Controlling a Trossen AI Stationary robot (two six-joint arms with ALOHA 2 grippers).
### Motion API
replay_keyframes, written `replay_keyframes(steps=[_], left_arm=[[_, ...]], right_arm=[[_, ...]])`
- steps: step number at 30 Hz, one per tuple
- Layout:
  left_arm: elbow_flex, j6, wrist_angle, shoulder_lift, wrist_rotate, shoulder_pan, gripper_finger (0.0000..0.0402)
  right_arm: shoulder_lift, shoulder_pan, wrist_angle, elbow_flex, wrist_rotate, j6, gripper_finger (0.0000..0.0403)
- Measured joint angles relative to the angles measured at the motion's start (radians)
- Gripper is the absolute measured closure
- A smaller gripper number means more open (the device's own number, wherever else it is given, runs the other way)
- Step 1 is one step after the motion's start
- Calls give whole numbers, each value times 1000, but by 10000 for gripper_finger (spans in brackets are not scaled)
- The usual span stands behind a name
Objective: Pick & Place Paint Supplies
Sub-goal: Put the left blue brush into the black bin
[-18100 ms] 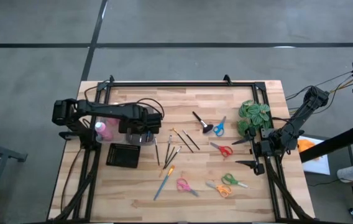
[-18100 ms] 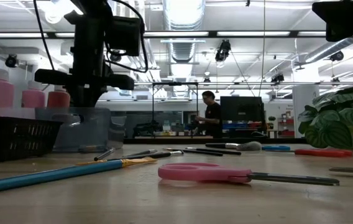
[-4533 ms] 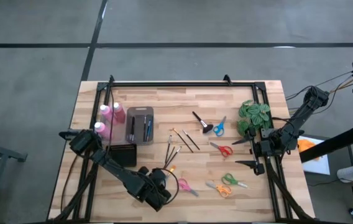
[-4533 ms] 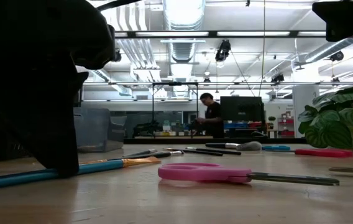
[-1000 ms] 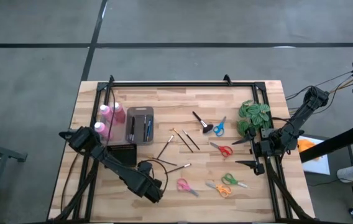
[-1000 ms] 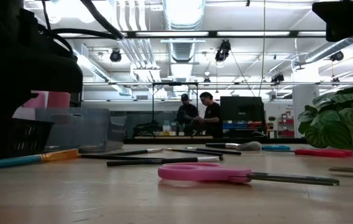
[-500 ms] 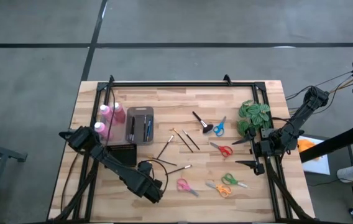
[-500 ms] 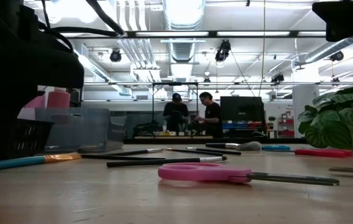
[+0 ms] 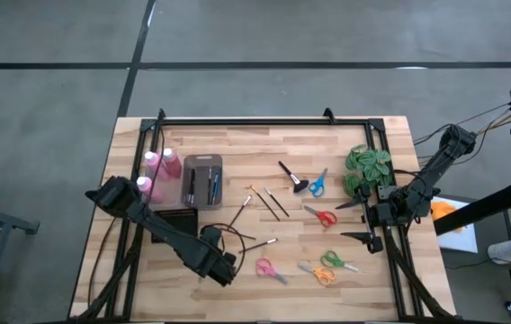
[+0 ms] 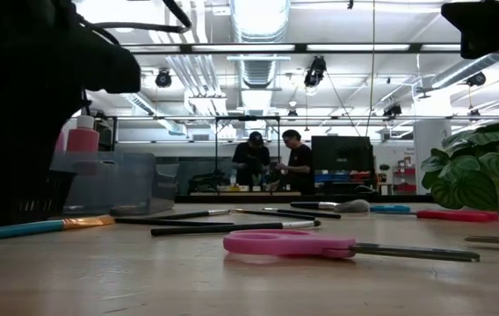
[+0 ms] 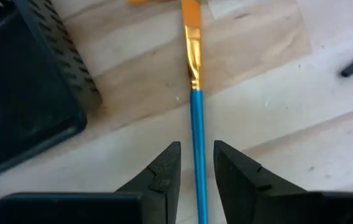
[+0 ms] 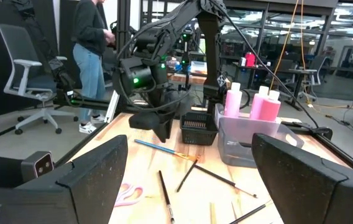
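Currently the left hand, near the table's front edge, stands slightly open and empty astride the blue-handled paintbrush, whose long axis runs straight between its fingers, while the right hand waits open at the right edge.

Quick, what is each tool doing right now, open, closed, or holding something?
Left tool: fingers part open around the blue paintbrush, not clamped on it.
Right tool: wide open, empty, parked at the table's right edge.
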Motion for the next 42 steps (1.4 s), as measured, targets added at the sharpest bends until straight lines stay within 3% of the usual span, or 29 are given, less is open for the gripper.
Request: replay_keyframes(steps=[15,42], left_arm=[[-56,78,51,1,6,91,306],[-101,107,129,1,35,97,306]], right_arm=[[0,0,0,0,0,0,62],[0,0,0,0,0,0,62]])
